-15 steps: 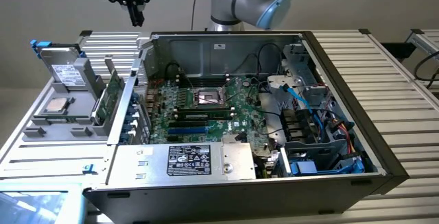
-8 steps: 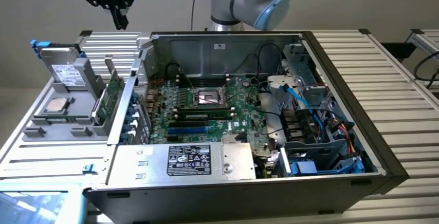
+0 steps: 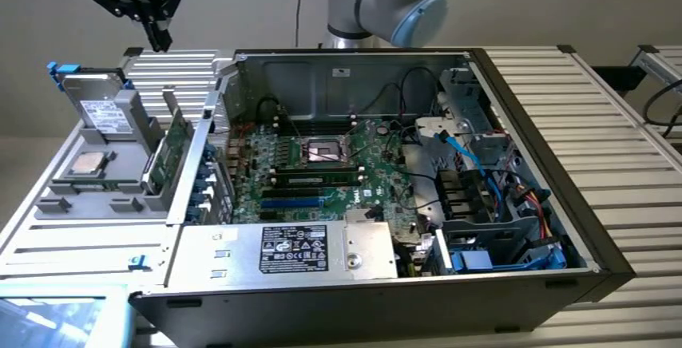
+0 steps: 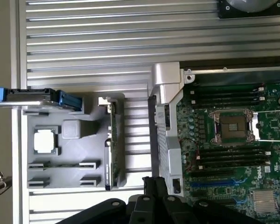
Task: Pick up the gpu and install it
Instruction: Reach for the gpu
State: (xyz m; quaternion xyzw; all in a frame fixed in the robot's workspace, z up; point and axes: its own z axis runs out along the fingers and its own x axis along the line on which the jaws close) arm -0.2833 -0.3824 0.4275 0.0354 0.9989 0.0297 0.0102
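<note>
Fingers (image 3: 160,35): closed together, empty, high above the grey tray (image 3: 64,200).
Gpu (image 3: 176,147): upright on edge in that tray.
Approach: probably open first, then centre over the card's top edge.

Cams: one oblique, one top-down.
Exterior angles down over whole case (image 3: 319,85), mid-range; wrist looks straight down past gripper (image 4: 155,180), from high; shared: motherboard (image 3: 375,174), grey tray (image 4: 67,161).

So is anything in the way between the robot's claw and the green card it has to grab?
Nothing visible is. The gripper, shut, hangs high in open air. The green card stands upright in the grey holder with its top edge free. The hard drive stands apart in its own slot.
</note>
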